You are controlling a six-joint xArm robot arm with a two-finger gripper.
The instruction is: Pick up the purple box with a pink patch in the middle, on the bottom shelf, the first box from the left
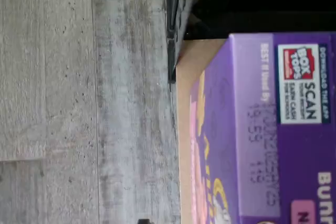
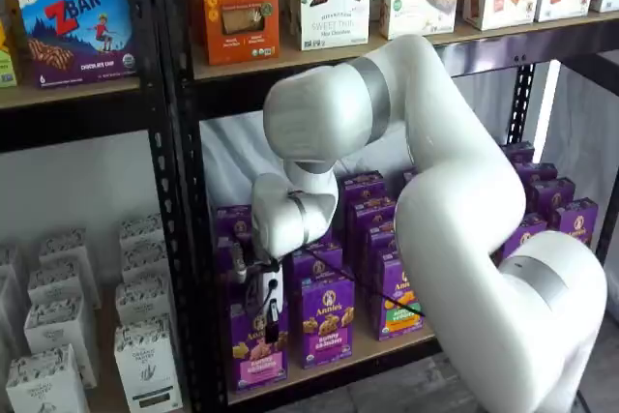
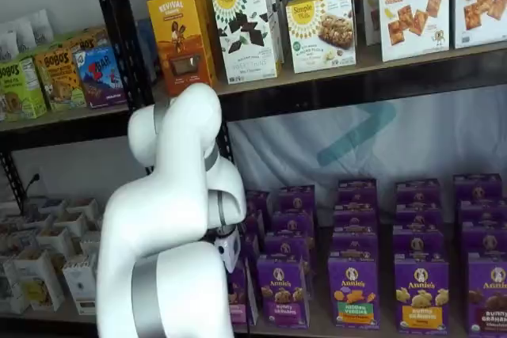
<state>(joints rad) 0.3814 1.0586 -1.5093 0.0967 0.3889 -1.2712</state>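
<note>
1. We see the purple box (image 2: pixel 255 347) standing up tall on the bottom shelf (image 2: pixel 387 347), its front facing out. It is at the left end of the front row.
2. Its front reads "Annie's" over a pink band.
3. In the wrist view its top (image 1: pixel 283 129) reads "BOX TOPS", "SCAN" and "BEST IF USED BY".
4. The pincer (image 2: pixel 271 324) hangs just in front of that box. We cannot tell if it is open or closed.
5. The next box (image 2: pixel 326 320) also reads "Annie's".
</note>
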